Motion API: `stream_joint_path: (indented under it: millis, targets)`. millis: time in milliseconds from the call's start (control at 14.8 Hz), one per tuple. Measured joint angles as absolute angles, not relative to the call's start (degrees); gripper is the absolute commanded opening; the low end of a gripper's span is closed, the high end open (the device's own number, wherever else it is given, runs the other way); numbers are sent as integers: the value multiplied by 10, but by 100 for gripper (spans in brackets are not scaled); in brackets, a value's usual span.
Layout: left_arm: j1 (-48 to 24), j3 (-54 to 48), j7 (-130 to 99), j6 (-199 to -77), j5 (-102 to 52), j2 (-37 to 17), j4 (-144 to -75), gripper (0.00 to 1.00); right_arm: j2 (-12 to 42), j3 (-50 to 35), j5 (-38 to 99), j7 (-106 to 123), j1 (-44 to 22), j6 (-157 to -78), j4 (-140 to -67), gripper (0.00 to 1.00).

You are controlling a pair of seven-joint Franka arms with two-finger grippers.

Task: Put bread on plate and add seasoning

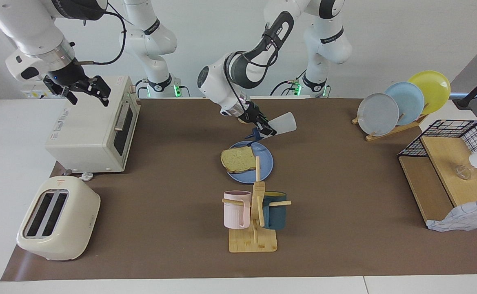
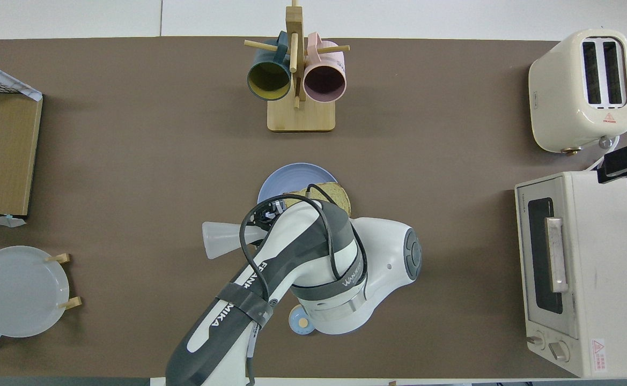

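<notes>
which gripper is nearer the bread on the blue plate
Left. The left gripper holds the tilted seasoning bottle over the plate's edge beside the bread. The right gripper waits, open, over the toaster oven.

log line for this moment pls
left gripper: jaws shut on seasoning bottle, tipped over plate | bread: on plate | right gripper: open, waiting over oven

the left arm bends down over the plate [image 1: 265, 165], its wrist tilted; the left gripper [image 1: 266, 127] is clamped on the seasoning [image 1: 281, 124]. the right gripper [image 1: 84, 90] waits well apart from the plate, fingers seemingly spread.
</notes>
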State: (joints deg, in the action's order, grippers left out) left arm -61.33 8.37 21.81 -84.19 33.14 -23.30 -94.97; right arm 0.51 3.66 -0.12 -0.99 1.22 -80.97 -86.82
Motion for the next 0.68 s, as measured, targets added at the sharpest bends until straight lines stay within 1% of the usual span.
stream_joint_path:
  millis: [339,678]
  targets:
    - [-609,89,218,-843,381,-237,-949,4,5,37,-1,-10,12,-822,-874,100]
    - [-575,92,218,-858,439,-245,-949,2,5,35,-1,-10,12,-822,-875,100]
